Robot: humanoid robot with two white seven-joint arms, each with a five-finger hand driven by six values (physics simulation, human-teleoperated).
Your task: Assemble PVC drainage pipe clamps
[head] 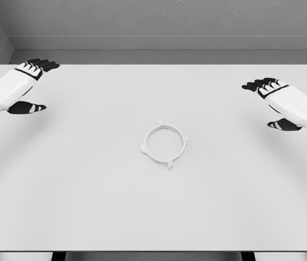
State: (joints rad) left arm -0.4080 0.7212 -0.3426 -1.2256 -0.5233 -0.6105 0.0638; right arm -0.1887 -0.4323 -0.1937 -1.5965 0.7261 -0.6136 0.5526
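Note:
A white ring-shaped pipe clamp [165,144] with small tabs around its rim lies flat near the middle of the white table [88,206]. My left hand [31,81] hovers over the far left of the table, fingers stretched out and holding nothing. My right hand [270,100] hovers at the far right, fingers also extended and empty. Both hands are well apart from the clamp, one on each side of it.
A grey wall [159,22] runs behind the table's far edge. The table's front edge [153,251] sits near the bottom of the view.

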